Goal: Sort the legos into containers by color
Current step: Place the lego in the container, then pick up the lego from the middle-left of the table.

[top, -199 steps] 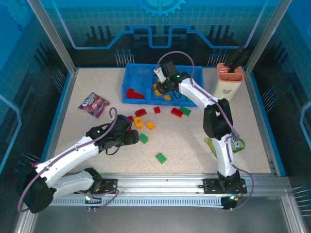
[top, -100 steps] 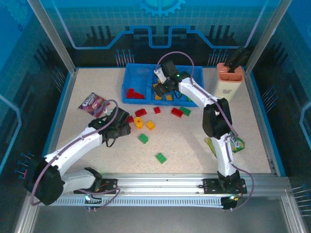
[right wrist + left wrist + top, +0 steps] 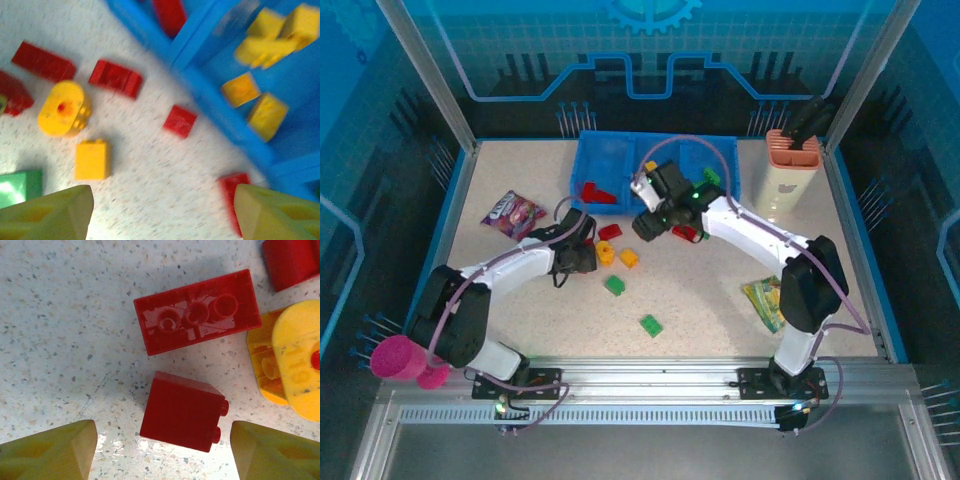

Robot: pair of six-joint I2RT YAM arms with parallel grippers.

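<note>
The bench (image 3: 60, 315) was a smooth, speckled, stone-look surface, faintly glossy where light glared off it. The square red lego (image 3: 182, 412) was smooth hard plastic with a soft sheen. The longer red lego (image 3: 197, 312) showed whitish scuffs on its hollow face. The fingers (image 3: 45, 452) of the left claw (image 3: 164, 440) looked like matt olive plastic. The blue bin (image 3: 610, 155) was shiny plastic, the snack packet (image 3: 513, 213) crinkly glossy film, and the front rail (image 3: 650, 375) brushed metal.

The desk (image 3: 710, 300) is pale and speckled, with a blue rim. Blue see-through walls (image 3: 520, 60) stand around it, held by silver posts (image 3: 425, 72). A gear drawing (image 3: 651, 12) is on the back wall. A silver rail (image 3: 650, 372) runs along the front.
</note>
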